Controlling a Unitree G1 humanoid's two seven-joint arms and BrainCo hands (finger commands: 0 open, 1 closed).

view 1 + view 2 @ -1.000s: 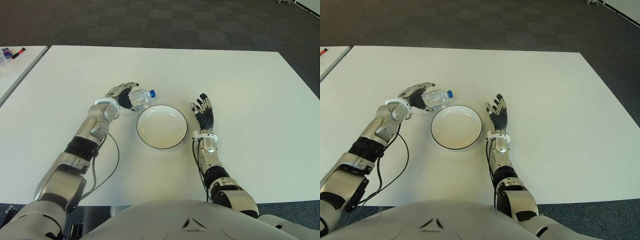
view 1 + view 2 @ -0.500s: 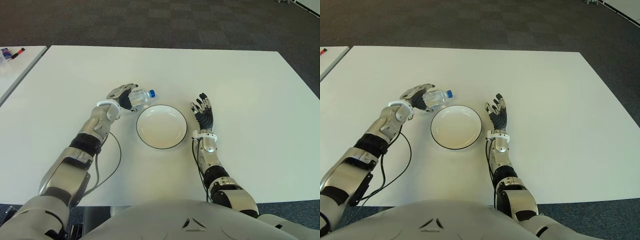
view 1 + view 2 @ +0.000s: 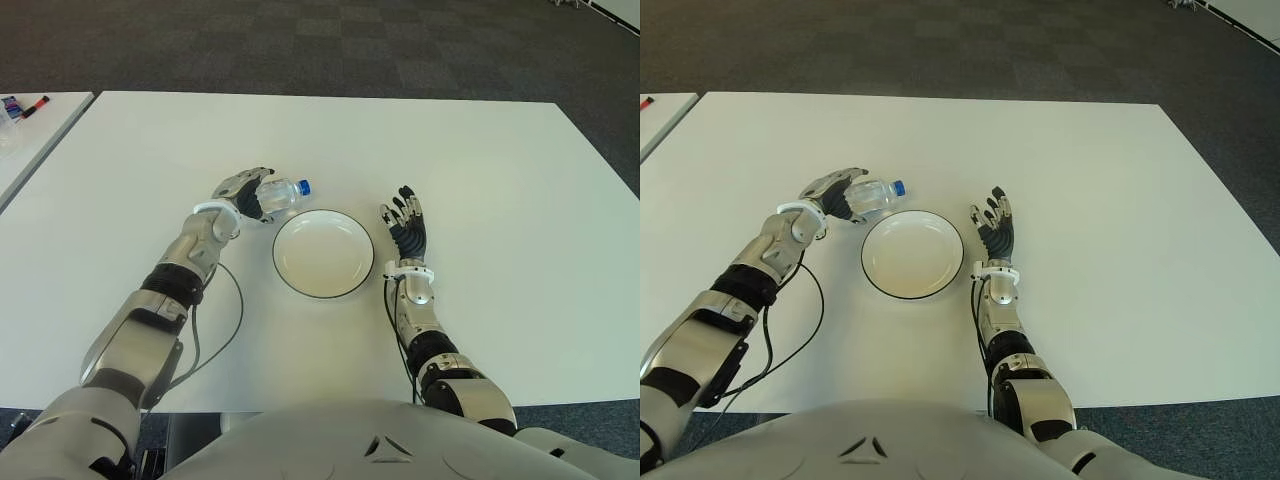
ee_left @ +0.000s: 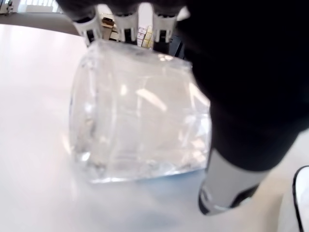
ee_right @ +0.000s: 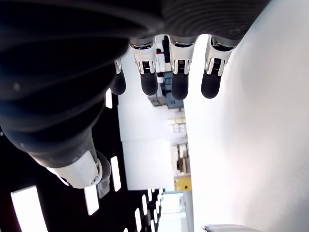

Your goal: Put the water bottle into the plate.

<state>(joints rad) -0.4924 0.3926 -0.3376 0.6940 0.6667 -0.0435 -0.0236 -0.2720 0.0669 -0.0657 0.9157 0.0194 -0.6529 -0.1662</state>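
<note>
The left hand (image 3: 243, 190) was open around the bottle (image 3: 280, 196), which lay on its side on the tabletop (image 3: 480, 160) just beyond the plate's (image 3: 324, 254) left far rim, blue cap pointing right. In the left wrist view the fingers (image 4: 126, 23) were still spread beyond the clear body and the thumb stood off on the near side, so the grasp looked open around the bottle's base end, and the bottle appeared to touch the tabletop rather than hang free.

To do this step well, the grip should be firm enough that the smooth, round plastic would not roll or slip out, yet not so hard that the thin wall buckled. The bottle probably needed lifting clear of the rim before going right and toward the robot, since dragging it would likely push the plate. Setting it down lying along the plate's middle, then opening the fingers slowly, should stop it rolling off the shallow edge.

The plate sat empty between the two hands. The right hand (image 3: 407, 228) showed just right of it, fingers (image 5: 179, 77) extended and holding nothing.
</note>
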